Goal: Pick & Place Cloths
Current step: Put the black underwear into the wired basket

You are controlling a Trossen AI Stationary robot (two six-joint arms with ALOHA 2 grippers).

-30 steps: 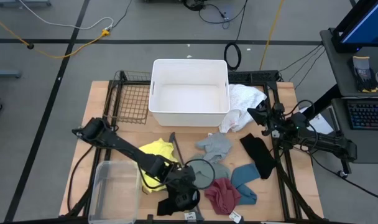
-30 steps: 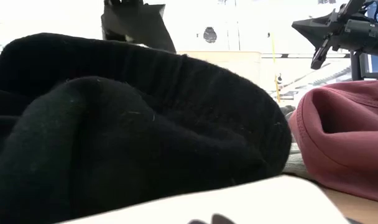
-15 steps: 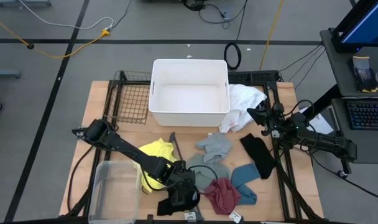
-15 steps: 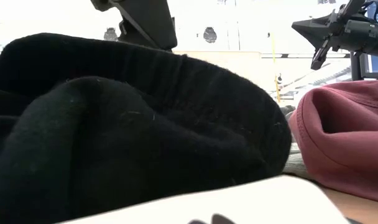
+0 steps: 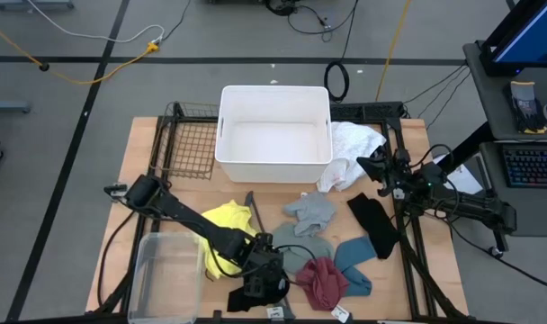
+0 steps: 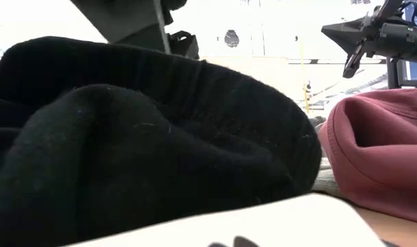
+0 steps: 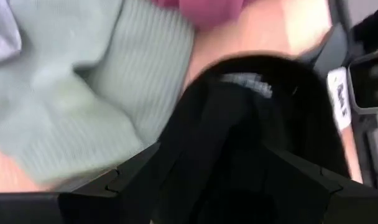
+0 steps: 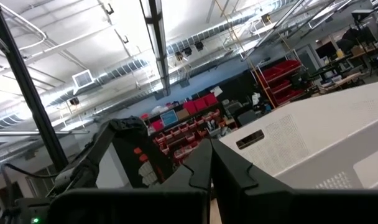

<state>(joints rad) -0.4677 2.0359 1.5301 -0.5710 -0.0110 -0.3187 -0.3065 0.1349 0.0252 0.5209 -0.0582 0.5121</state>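
Note:
A black cloth (image 5: 248,297) lies bunched at the table's near edge and fills the low view (image 6: 140,137). My left gripper (image 5: 261,288) slants down over it, open, with one finger (image 7: 133,180) on each side of the cloth's raised fold (image 7: 239,130). Beside it lie the sage green (image 5: 302,247), maroon (image 5: 320,281), teal (image 5: 354,265), grey (image 5: 311,211), yellow (image 5: 225,227), white (image 5: 354,146) and second black (image 5: 374,225) cloths. My right gripper (image 5: 363,166) waits shut in the air at the right (image 8: 211,168). My left gripper comes at the black cloth from above, slanting down, its open fingers astride the raised fold (image 7: 239,130). I cannot tell whether they touch it.
A white bin (image 5: 227,135) stands at the far middle, a wire basket (image 5: 189,140) to its left. A clear container (image 5: 165,270) sits at the near left. A thin dark hanger (image 5: 252,211) lies between the yellow and grey cloths.
My left gripper has sunk toward the black cloth and rolled about the line along which it points, staying open. The cloths have kept still.

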